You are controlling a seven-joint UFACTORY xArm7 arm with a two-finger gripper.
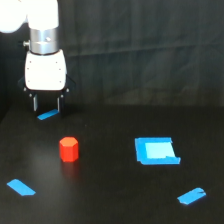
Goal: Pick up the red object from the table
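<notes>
The red object [69,149] is a small red-orange faceted block standing on the black table [110,200], left of centre. My gripper [46,108] hangs from the white arm at the upper left, above and behind the block and a little to its left. Its two thin fingers [35,103] point down with a gap between them and hold nothing. The gripper is clearly apart from the block.
A blue square patch [156,150] lies right of the block. Blue tape strips lie under the gripper [48,115], at the front left [21,187] and at the front right [192,196]. A dark curtain closes the back.
</notes>
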